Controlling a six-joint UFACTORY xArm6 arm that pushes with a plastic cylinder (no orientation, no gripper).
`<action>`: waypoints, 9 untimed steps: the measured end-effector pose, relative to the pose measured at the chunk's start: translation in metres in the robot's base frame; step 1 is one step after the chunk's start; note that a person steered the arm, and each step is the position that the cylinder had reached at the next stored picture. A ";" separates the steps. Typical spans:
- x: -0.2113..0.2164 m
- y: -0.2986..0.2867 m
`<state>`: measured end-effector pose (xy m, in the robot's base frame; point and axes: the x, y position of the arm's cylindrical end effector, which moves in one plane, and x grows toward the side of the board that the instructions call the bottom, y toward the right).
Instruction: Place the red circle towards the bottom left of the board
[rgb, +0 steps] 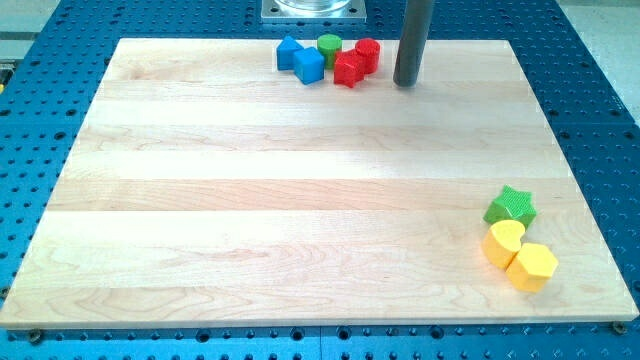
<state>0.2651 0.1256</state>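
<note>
The red circle (368, 54) stands near the view's top edge of the wooden board (300, 200), touching a red star-shaped block (348, 69) to its lower left. My tip (405, 82) rests on the board just to the right of the red circle, a small gap apart from it. A green circle (329, 46) and two blue blocks (290, 52) (309, 65) sit in the same cluster, to the left of the red blocks.
A green star (511, 206), a yellow heart-like block (503, 242) and a yellow hexagon (532, 266) cluster at the view's lower right. A metal arm base (313, 10) sits above the board's top edge. Blue perforated table surrounds the board.
</note>
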 end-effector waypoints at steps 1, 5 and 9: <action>-0.030 0.000; 0.025 -0.110; 0.042 -0.172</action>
<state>0.3074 -0.0463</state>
